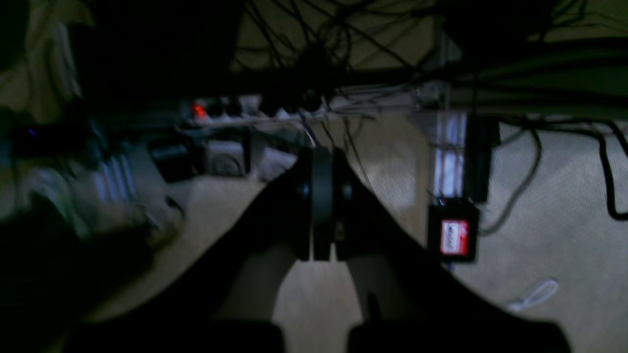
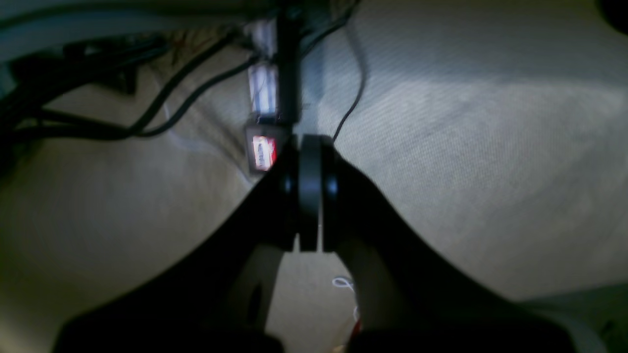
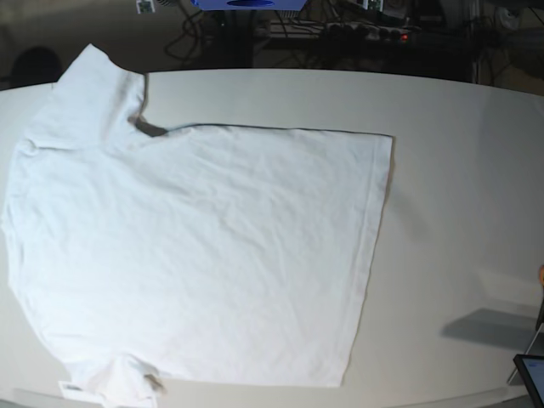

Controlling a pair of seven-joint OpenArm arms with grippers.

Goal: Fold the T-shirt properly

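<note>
T-shirt [image 3: 195,255] lies flat on the table [image 3: 459,170] — hem toward the table's middle. Left gripper [image 1: 321,206] and right gripper [image 2: 309,196] — both pressed together, empty.

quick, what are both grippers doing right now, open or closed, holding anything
left gripper: closed, fingers pressed together, holding nothing.
right gripper: closed, fingers pressed together, holding nothing.

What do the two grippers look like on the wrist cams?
Both are matte black. The left gripper and right gripper each have two broad curved fingers that flare toward the camera, with flat narrow pads at the tips. No markings or cables show on either.
</note>
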